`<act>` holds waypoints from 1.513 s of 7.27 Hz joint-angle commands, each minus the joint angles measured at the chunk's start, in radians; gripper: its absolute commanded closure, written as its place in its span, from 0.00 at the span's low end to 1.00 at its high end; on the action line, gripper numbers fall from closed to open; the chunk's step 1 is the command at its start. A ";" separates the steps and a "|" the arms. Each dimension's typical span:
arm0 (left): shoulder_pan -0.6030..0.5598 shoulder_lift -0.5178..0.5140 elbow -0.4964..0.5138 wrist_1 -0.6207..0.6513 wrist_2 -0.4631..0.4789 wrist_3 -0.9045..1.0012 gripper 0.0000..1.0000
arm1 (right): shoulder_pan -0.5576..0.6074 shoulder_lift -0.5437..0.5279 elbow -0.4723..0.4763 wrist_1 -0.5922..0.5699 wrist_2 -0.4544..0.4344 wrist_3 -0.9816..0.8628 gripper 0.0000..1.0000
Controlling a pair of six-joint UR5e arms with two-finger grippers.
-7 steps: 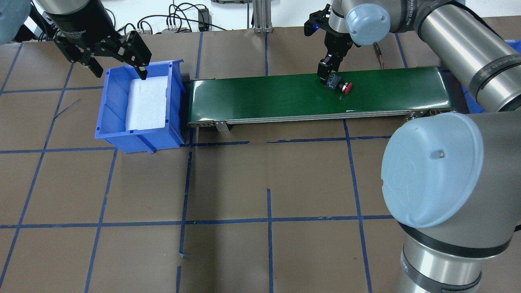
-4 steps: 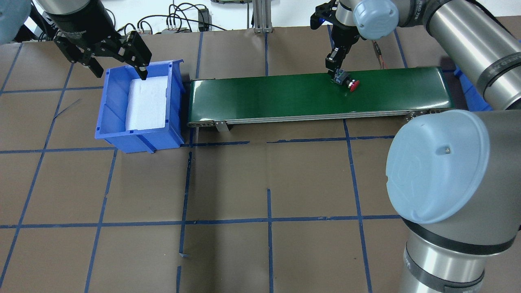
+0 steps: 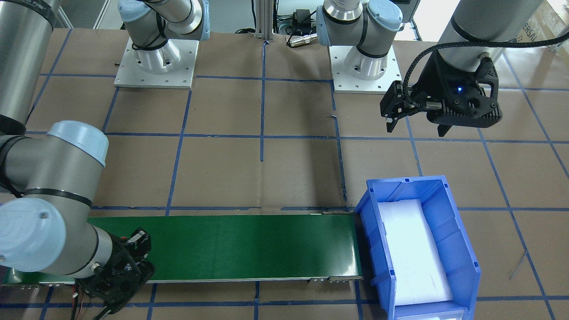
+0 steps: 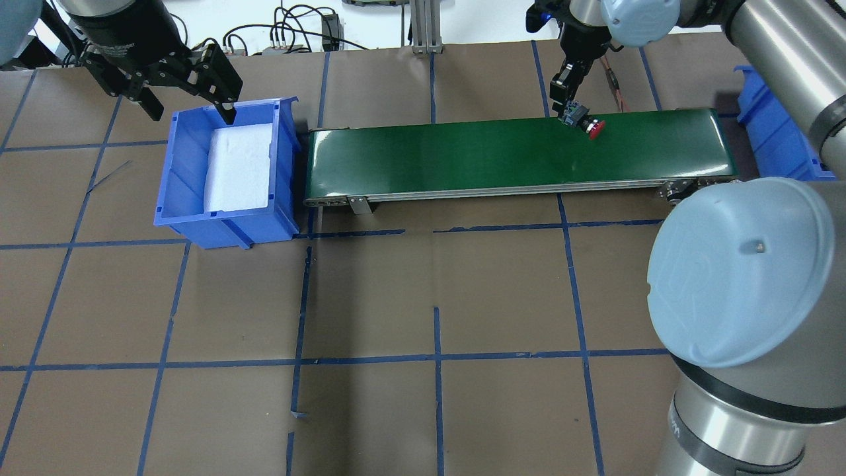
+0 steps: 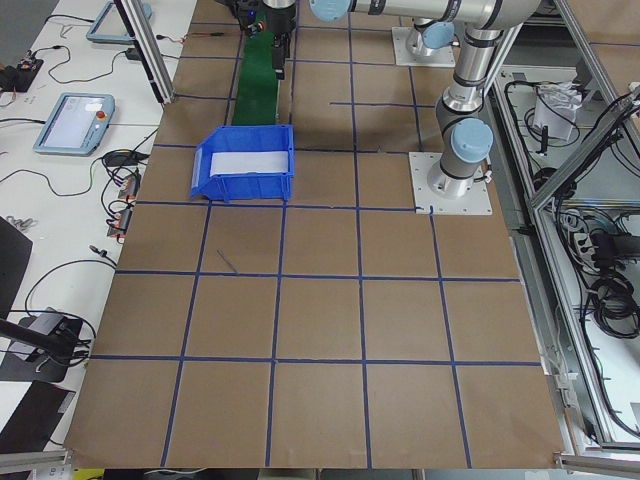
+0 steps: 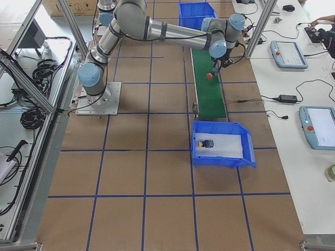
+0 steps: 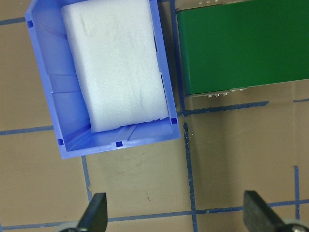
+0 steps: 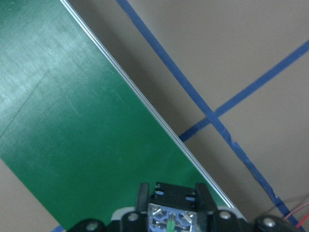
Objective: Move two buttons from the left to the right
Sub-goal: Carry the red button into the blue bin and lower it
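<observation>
- The right gripper (image 4: 567,106) hangs over the far edge of the green conveyor belt (image 4: 462,155), toward the belt's right end.
- Its fingers (image 8: 203,195) pinch the grey-black body of the red-capped button (image 4: 585,121). The right wrist view shows that body clamped between them.
- The red-capped button is tilted, with its red cap pointing down and away from the fingers. It is held off the belt, above the belt's far side.
- The yellow-capped button (image 6: 207,143) lies on its side on white foam inside the right-hand blue bin (image 6: 246,151), which stands at the belt's right end. It shows only in the exterior right view, and small.
- The left gripper (image 4: 192,112) hovers near the far left corner of the left-hand blue bin (image 4: 188,172). Its fingers (image 7: 95,215) are spread wide with nothing between them.
- The left-hand blue bin stands just beside the belt's left end. It holds a white foam pad (image 4: 239,165) with no button on it.
- Both bins and the conveyor stand on the brown counter (image 4: 429,297), which is marked off in squares with blue tape.
</observation>
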 commanded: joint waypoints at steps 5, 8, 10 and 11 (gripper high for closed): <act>0.001 -0.002 0.011 0.000 0.000 0.002 0.00 | -0.438 -0.108 -0.013 0.108 -0.036 -0.001 0.93; -0.001 -0.002 0.013 0.003 -0.009 -0.003 0.00 | -0.526 -0.064 -0.019 0.001 -0.029 -0.019 0.92; -0.001 -0.003 0.013 0.006 -0.009 -0.006 0.00 | -0.555 0.031 -0.110 -0.029 -0.027 -0.022 0.92; -0.001 -0.002 0.011 0.004 -0.009 -0.006 0.00 | -0.557 0.087 -0.184 -0.029 -0.026 -0.028 0.92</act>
